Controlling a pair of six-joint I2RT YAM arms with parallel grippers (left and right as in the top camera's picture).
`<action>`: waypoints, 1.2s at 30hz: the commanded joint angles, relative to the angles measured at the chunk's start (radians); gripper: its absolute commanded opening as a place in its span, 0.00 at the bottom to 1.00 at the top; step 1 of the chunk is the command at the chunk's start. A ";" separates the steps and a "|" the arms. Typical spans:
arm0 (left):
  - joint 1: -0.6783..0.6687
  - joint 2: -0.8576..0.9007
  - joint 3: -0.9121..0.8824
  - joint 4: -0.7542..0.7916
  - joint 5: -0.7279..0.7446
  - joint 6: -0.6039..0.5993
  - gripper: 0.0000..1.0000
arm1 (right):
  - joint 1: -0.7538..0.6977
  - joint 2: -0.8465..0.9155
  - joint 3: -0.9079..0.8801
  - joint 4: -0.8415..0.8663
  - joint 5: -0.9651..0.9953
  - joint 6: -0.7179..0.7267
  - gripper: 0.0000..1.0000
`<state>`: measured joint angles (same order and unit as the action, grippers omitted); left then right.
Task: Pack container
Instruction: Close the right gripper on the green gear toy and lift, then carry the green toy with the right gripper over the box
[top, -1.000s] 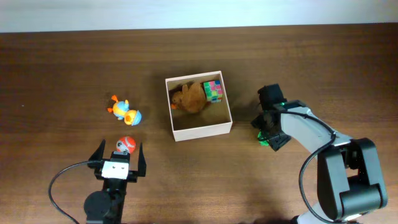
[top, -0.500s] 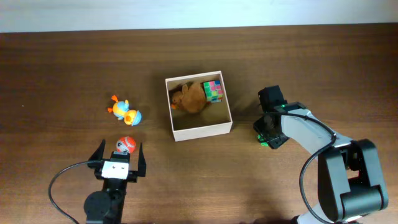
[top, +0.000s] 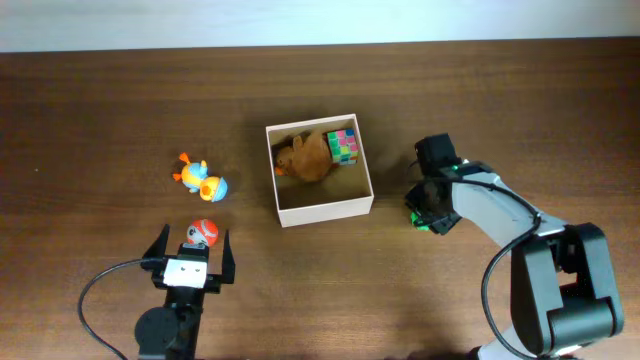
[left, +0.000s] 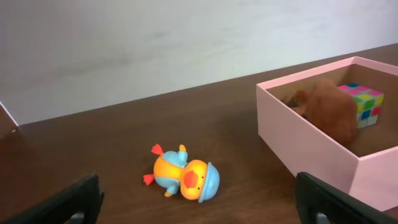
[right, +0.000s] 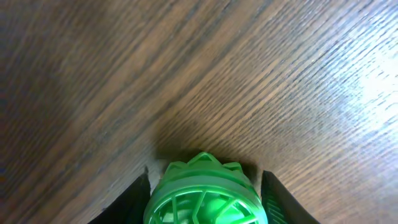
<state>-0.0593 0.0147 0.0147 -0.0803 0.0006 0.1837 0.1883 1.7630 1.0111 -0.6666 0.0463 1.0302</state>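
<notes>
The container (top: 325, 212) is a square white-walled box at mid-table; it also shows in the left wrist view (left: 311, 143). Inside lie a brown plush (top: 305, 157) and a coloured cube (top: 343, 145). My right gripper (top: 430, 205) is right of the container, shut on a green ribbed toy (top: 421, 222), which sits between the fingers (right: 205, 186) just over the table. My left gripper (top: 190, 250) is open near the front edge, with a red-and-white ball toy (top: 203, 233) just ahead of it. An orange-and-blue duck toy (top: 202, 178) lies further back, seen ahead of the open jaws (left: 202, 202).
The dark wooden table (top: 120, 110) runs back to a pale wall. A black cable (top: 95, 290) loops at the left arm's base. The right arm's body (top: 555, 290) fills the front right corner.
My right gripper has closed on the green toy, with hardly any shift in its place. The left arm and the other toys have not moved.
</notes>
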 joint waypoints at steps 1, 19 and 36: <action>0.004 -0.009 -0.005 -0.002 0.007 0.013 0.99 | -0.005 -0.001 0.088 -0.031 -0.028 -0.069 0.43; 0.004 -0.009 -0.005 -0.002 0.007 0.013 0.99 | 0.009 -0.024 0.468 -0.247 -0.103 -0.277 0.40; 0.004 -0.009 -0.005 -0.002 0.007 0.013 0.99 | 0.229 -0.025 0.527 -0.232 -0.084 -0.346 0.41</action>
<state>-0.0593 0.0147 0.0147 -0.0803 0.0010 0.1837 0.3855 1.7626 1.5146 -0.9066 -0.0475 0.6991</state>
